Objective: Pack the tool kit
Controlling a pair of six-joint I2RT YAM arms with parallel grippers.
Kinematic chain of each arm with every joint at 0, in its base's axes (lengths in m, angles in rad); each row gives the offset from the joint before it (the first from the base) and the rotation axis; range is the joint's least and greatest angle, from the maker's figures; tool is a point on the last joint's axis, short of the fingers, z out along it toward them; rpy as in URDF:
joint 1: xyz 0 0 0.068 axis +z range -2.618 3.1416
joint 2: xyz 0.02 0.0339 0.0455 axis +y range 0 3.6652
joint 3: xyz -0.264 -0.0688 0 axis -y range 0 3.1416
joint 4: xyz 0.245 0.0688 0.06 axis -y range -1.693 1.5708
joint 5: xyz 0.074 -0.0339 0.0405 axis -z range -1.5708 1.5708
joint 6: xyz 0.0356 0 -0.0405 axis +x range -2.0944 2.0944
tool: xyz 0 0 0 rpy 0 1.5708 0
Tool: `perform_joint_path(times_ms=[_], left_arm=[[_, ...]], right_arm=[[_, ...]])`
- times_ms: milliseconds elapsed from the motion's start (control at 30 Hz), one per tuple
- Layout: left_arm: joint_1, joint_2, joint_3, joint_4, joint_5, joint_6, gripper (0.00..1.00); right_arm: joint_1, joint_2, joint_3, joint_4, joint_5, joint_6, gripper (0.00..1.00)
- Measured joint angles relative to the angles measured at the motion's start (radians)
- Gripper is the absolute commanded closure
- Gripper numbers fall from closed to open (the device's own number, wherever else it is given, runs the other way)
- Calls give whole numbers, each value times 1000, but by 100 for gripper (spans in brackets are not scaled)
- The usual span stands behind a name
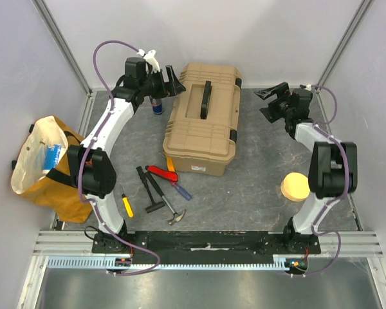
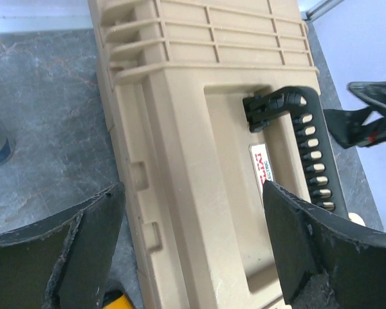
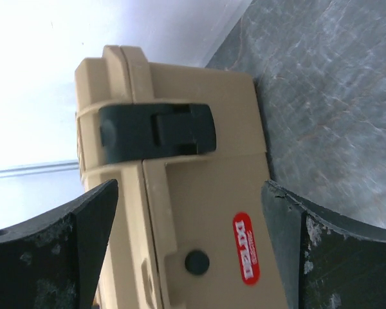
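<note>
Toolbox (image 1: 202, 122) shut, hammer (image 1: 162, 201) out at its 6 o'clock. Left claw (image 1: 174, 81) and right claw (image 1: 269, 105) flank it, gaping, empty; next: release the latch (image 3: 157, 132).

Robot lab test cell. Plain white wall panels (image 1: 212, 32) on three sides, held by bare aluminium posts (image 1: 61, 44). Small table under grey stone-look mat (image 1: 257, 180). Two white-and-black arms, left arm (image 1: 109, 129) and right arm (image 1: 321, 167), bolted to black plate (image 1: 206, 241) at near edge, slotted metal rail (image 1: 206, 262) in front. Purple cables (image 1: 100, 58) loop along arms. Few loose items set out, among them toolbox (image 1: 202, 119) and bag (image 1: 45, 167)
</note>
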Motion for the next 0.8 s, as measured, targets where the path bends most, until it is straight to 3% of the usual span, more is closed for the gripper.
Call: perform_joint_path(times_ms=[200, 333, 567, 800], left_arm=[[0, 60, 72, -8, -2, 4, 10], [0, 121, 116, -16, -2, 6, 10], [0, 187, 152, -45, -10, 5, 10], [0, 207, 180, -51, -31, 6, 10]], right_arm=[[3, 267, 15, 382, -99, 288, 2], [17, 392, 66, 550, -120, 437, 2], [69, 502, 143, 724, -109, 600, 2], [89, 534, 143, 750, -73, 649, 2]])
